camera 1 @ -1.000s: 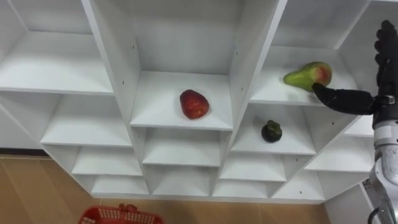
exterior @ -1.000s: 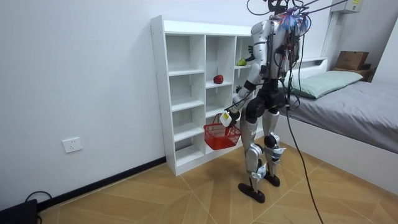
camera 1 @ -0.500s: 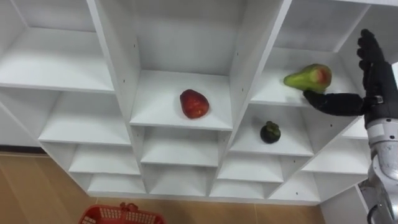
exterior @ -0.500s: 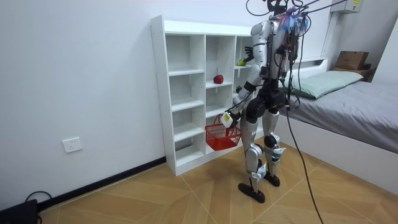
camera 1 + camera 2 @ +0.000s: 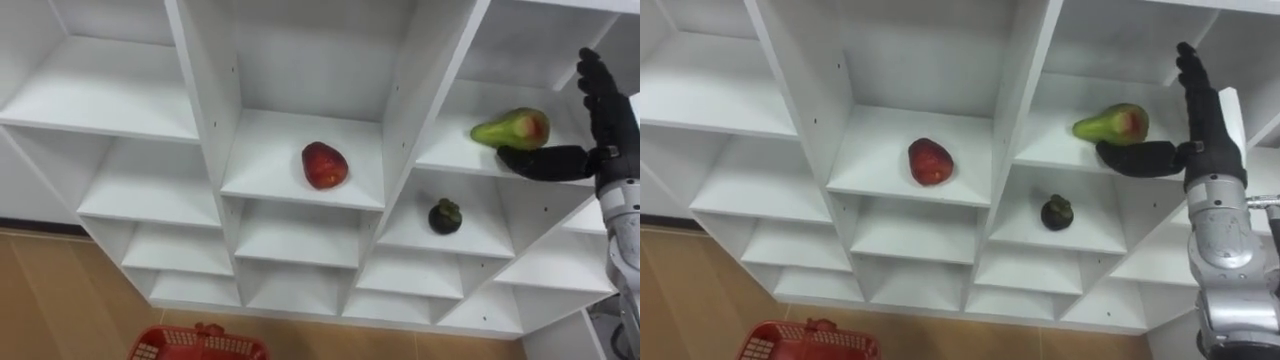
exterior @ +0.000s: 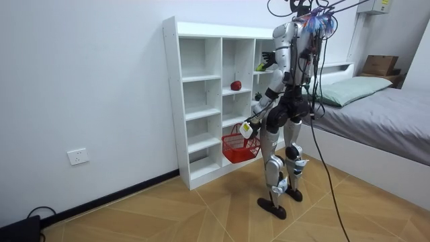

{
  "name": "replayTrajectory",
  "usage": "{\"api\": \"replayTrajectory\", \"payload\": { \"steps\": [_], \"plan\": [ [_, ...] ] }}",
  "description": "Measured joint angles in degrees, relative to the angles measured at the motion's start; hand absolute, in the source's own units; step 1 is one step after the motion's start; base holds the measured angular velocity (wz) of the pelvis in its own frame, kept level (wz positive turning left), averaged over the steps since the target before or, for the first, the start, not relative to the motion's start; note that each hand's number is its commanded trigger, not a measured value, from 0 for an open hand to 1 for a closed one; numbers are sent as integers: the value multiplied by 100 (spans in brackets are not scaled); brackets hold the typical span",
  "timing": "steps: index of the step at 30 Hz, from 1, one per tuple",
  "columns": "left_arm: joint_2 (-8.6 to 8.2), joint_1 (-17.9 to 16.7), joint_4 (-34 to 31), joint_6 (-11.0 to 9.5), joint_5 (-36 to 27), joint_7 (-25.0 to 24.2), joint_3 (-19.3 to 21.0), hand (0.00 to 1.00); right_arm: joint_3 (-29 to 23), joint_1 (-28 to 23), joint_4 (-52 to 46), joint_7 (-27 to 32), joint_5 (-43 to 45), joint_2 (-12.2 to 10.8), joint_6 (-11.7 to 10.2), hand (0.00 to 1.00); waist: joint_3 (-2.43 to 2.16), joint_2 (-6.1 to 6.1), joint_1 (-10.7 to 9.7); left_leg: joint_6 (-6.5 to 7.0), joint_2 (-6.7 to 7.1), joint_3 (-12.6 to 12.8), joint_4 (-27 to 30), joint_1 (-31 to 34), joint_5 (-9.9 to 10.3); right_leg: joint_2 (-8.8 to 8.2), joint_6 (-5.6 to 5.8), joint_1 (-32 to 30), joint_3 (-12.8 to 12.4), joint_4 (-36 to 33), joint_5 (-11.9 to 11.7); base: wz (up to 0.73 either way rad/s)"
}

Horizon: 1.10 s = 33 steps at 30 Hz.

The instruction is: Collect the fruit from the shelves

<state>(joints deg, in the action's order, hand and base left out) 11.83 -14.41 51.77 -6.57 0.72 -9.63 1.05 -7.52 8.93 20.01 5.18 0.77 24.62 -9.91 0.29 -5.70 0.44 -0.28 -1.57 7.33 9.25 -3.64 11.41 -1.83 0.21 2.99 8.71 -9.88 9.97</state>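
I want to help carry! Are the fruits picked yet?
Nothing looks collected: the red fruit, dark fruit and green fruit sit on their shelves. The open right hand is at the green fruit, not gripping. The red basket hangs from the left hand. All three need collecting.

I see a white closet point(image 5: 196, 100) holding a red fruit point(image 5: 325, 165), a green fruit point(image 5: 512, 129) blushed red, and a near-black fruit point(image 5: 445, 216). My right hand point(image 5: 610, 125) is black, and the basket point(image 5: 195, 346) is red lattice.

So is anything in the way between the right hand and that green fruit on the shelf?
Nothing visible is. The right hand is open just right of the green fruit, with its thumb stretched along the shelf edge just below the fruit. Nothing else lies in that compartment.
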Motion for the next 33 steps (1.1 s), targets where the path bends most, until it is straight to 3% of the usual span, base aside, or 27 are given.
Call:
{"api": "replayTrajectory", "payload": {
  "steps": [18,21,26,33],
  "plan": [
    [0,12,5,29,-6,-2,87,100,7,91,172,-36,361,0,7,0,18,-28,19,1,1,0,19,1,-1,-9,-2,-4,28,-5,-1,0],
    [0,20,4,32,-4,-7,88,100,9,116,192,-39,415,0,131,0,18,-28,59,1,0,5,23,4,-1,-8,-2,-11,27,-5,-1,0],
    [11,44,4,39,-3,-92,98,100,9,119,184,-118,425,21,131,0,17,-27,133,0,-1,1,22,4,0,-7,-2,-4,33,-2,-2,0],
    [22,50,4,39,-4,-130,98,100,48,158,184,-183,424,35,130,0,35,16,149,0,-3,-10,24,6,0,-12,-4,4,94,-4,-3,0]
  ]
}}
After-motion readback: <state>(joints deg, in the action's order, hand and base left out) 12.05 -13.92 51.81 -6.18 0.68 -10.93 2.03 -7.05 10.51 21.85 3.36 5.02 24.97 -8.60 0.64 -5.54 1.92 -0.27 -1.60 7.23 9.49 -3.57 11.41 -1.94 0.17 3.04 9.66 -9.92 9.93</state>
